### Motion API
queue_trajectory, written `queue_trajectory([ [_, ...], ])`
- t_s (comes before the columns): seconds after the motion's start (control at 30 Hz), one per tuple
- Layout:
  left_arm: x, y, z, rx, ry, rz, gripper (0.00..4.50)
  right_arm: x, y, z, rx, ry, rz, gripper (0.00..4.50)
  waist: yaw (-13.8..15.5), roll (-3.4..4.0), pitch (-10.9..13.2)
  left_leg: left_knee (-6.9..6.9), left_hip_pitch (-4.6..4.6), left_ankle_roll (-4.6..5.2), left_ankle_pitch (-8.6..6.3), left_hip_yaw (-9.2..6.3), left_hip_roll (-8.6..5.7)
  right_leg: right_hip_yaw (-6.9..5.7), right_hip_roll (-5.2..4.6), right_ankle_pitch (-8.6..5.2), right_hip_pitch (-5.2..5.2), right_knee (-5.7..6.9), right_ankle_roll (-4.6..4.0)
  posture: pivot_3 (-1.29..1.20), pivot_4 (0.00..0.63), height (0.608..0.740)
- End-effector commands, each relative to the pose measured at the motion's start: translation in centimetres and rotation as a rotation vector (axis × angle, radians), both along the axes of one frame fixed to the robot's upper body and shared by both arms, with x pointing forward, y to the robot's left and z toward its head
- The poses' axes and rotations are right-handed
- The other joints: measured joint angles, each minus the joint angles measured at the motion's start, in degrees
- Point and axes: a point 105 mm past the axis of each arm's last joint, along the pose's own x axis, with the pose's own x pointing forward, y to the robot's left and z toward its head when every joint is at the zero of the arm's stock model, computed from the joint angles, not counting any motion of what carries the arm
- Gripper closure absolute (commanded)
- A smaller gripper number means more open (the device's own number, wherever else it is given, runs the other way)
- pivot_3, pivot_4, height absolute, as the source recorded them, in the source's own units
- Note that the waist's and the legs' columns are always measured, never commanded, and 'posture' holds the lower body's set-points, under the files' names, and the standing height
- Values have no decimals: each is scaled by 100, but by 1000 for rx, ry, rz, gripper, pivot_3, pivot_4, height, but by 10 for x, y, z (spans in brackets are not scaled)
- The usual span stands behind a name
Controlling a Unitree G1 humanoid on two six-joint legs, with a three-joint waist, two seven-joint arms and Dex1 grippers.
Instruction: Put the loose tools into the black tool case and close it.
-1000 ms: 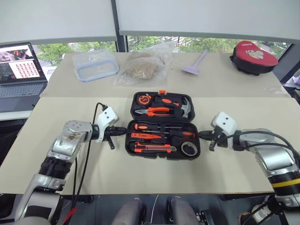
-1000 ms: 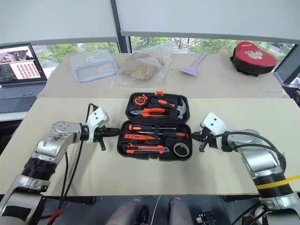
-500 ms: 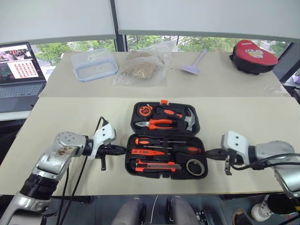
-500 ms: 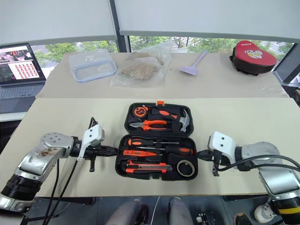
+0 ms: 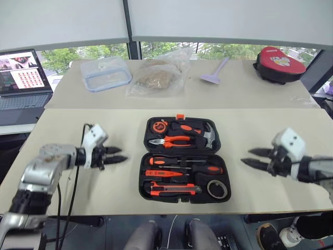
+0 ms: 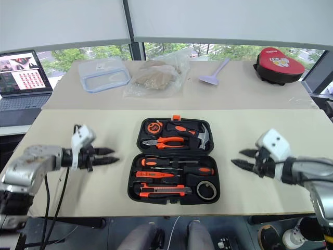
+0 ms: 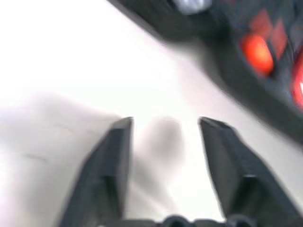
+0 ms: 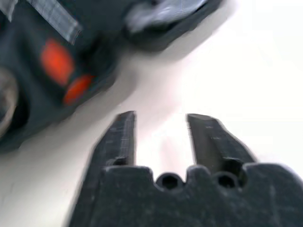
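- Both claws stand parted and empty above the beige table [image 5: 78, 192]: your left gripper [image 5: 118, 155] hangs well to the left of the black tool case [image 5: 183, 159], your right gripper [image 5: 253, 158] well to its right, each pointing inward at it.
- You have bare tabletop on both flanks of the case, and a strip of open surface between its near wall and the table's front edge.
- Lying wide open in the middle of the near table, the case has its lid half away from you, with a small orange latch [image 5: 180, 116] at the far rim.
- Its near half holds a black-and-orange screwdriver [image 5: 179, 161], a second one [image 5: 195, 169], a slim orange screwdriver [image 5: 158, 173], an orange-and-black utility knife [image 5: 174, 189] and a grey tape roll [image 5: 217, 189], all seated in moulded slots.
- Its far half carries orange-handled pliers [image 5: 171, 139], a hammer [image 5: 208, 133] and a small orange tape measure [image 5: 159, 125].
- Beyond a seam, the far table bears a clear lidded container [image 5: 106, 72], a crumpled plastic bag [image 5: 158, 75], a lilac scraper [image 5: 216, 71] and a red-and-black pouch [image 5: 280, 62]; a laptop [image 5: 22, 78] sits at far left.
- Your wrist views are blurred: each shows two dark fingers [image 7: 111, 163] spread over pale tabletop, with a dark edge of the case and orange smears behind.
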Motion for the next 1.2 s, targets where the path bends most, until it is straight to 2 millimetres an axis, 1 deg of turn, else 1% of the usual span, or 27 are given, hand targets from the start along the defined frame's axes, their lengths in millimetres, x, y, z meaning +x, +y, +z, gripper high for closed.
queue_trajectory([
  [0.03,20,-16,14,-117,83,74,479,20,6,10,118,36,-85,683,14,0,-1,2,-3,0,1,0,-4,1,-1,1,-3,4,2,0,150,722],
  [0.07,25,-22,17,-137,107,78,117,25,10,10,136,54,-95,377,13,-1,-1,2,-2,1,1,0,-5,2,-2,1,-4,8,2,0,150,722],
  [0.1,28,-30,18,-156,127,74,30,31,13,8,154,69,-107,306,7,-2,-2,0,-9,2,0,0,-5,1,-2,1,-9,7,2,0,150,722],
  [0.2,39,-48,21,-192,168,77,30,47,21,2,196,114,-153,306,-39,-3,-3,1,-23,2,1,2,-5,1,-2,1,-25,23,2,0,150,722],
  [0.3,50,-64,18,-201,187,89,30,63,28,-7,206,141,-200,306,-70,-3,-3,9,-43,2,2,7,-13,2,-10,1,-64,69,2,0,150,722],
  [0.37,53,-68,15,-197,190,92,30,71,30,-10,202,141,-220,306,-82,-3,-3,14,-64,0,4,12,-13,4,-11,1,-88,73,2,0,150,722],
  [0.43,55,-72,9,-195,199,104,30,78,35,-12,239,151,-234,306,-95,-3,-3,16,-74,-4,7,12,-12,4,-10,2,-102,81,2,0,150,722],
  [0.53,55,-74,3,-188,207,109,805,83,39,-14,238,156,-242,1078,-101,-3,-3,16,-76,-7,9,11,-13,4,-10,1,-105,86,2,0,150,722],
  [0.57,54,-74,2,-188,209,109,1165,84,40,-15,233,156,-243,1366,-100,-3,-3,17,-76,-7,9,13,-13,5,-10,1,-106,86,2,0,150,722],
  [0.63,52,-73,-1,-187,217,112,2028,85,43,-16,237,158,-243,2084,-91,-2,-3,18,-77,-7,9,10,-14,5,-10,1,-106,88,2,0,150,722],
  [0.7,50,-71,-5,-181,219,115,2697,86,46,-16,238,158,-237,2771,-74,-2,-3,19,-76,-7,9,8,-15,4,-11,1,-104,90,2,0,150,722],
  [0.73,49,-71,-6,-181,221,115,2938,86,47,-17,237,159,-235,3041,-70,-2,-4,22,-76,-7,9,5,-15,4,-11,1,-102,90,2,0,150,722],
  [0.77,48,-71,-7,-182,223,116,3274,86,49,-17,236,160,-233,3507,-68,0,-5,23,-75,-7,9,5,-16,4,-12,1,-100,90,2,0,150,722],
  [0.87,46,-73,-8,-188,224,114,4185,85,52,-17,238,160,-220,4455,-76,1,-10,24,-72,-7,9,5,-17,5,-12,1,-97,92,2,0,150,722],
  [0.9,45,-73,-8,-190,224,112,4479,85,53,-16,237,158,-216,4500,-77,2,-10,24,-69,-7,9,5,-16,6,-12,1,-95,94,2,0,150,722],
  [1.07,42,-78,-7,-208,221,104,4479,85,56,-11,235,143,-205,4500,-79,2,-11,25,-68,-8,10,6,-17,8,-12,1,-96,97,2,0,150,722],
  [1.2,43,-81,-1,-229,188,90,4479,90,62,1,232,85,-180,4500,-88,3,-11,25,-69,-8,10,8,-17,10,-12,1,-97,97,2,0,150,722],
])
